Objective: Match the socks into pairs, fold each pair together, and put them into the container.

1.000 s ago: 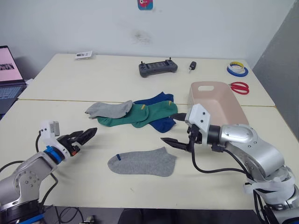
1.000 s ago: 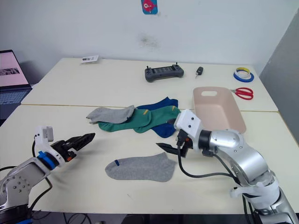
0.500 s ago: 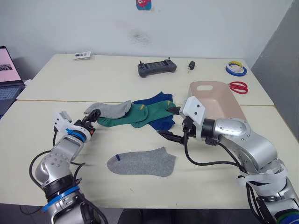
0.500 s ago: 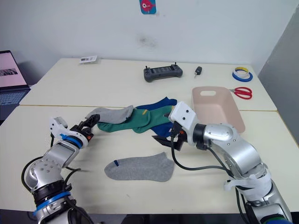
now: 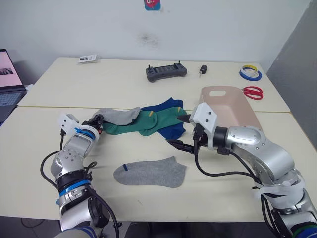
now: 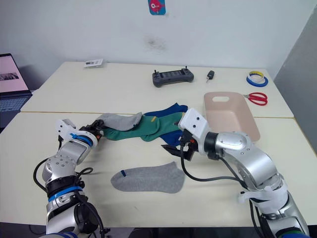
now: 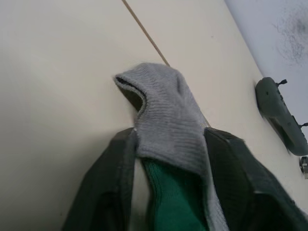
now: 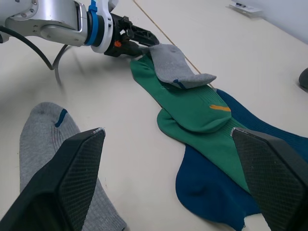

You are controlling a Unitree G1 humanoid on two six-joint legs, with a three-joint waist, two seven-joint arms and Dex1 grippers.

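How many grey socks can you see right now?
2. One grey sock lies alone near the table's front edge; the other grey sock tops the pile's left end, between the left gripper's fingers. None look hidden.

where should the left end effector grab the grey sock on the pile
Probably at the cuff end of the grey sock, from the robot's left: that end overhangs the green sock onto bare table, and the left end effector already straddles it, closing.

Sock heap (image 8: 202, 113) — left gripper (image 8: 139, 41) alongside

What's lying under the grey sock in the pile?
The grey sock overlaps a green sock; blue socks lie below those. How far the green continues beneath the grey is hidden.
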